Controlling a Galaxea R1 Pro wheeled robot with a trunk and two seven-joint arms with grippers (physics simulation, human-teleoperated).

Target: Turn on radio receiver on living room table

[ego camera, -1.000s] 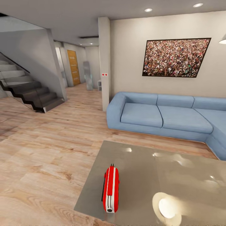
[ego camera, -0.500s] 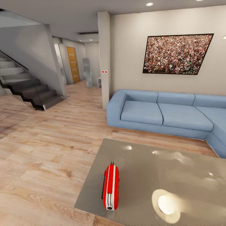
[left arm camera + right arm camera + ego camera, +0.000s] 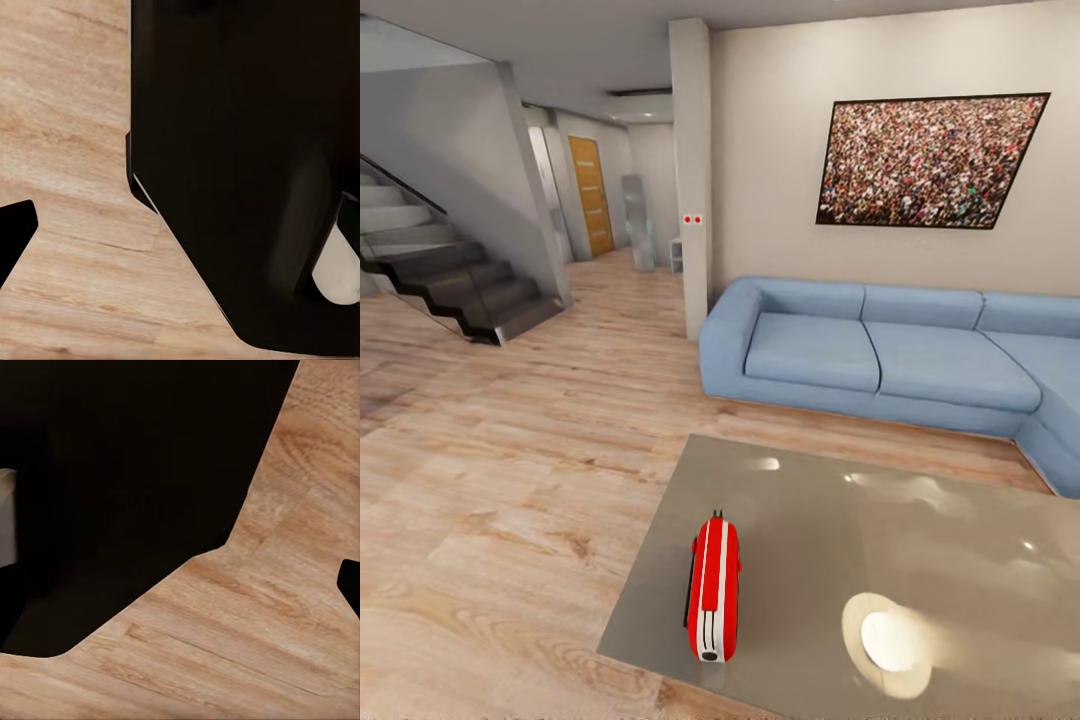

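The radio receiver (image 3: 714,588) is a bright-red oblong box with white stripes along its top. It lies lengthwise near the left front corner of the table (image 3: 920,560), whose glossy grey-brown top reflects a lamp. A thin black handle runs along the radio's left side. In the left wrist view, my left gripper's fingertip (image 3: 15,236) pokes in at the frame's edge over the wood floor, beside my dark base (image 3: 240,150). My right gripper's fingertip (image 3: 352,585) likewise shows at the frame's edge, far from the middle. Both grippers hold nothing and are away from the radio.
A long blue corner sofa (image 3: 880,355) stands behind the table under a framed crowd picture (image 3: 930,162). A pillar (image 3: 692,180) rises left of the sofa. Dark stairs (image 3: 450,280) climb at the far left. Light wood floor (image 3: 510,470) spreads left of the table.
The whole head view has shifted a little, with the wall and sofa sliding upward in the picture, so the camera moved. The radio lies where it was on the table.
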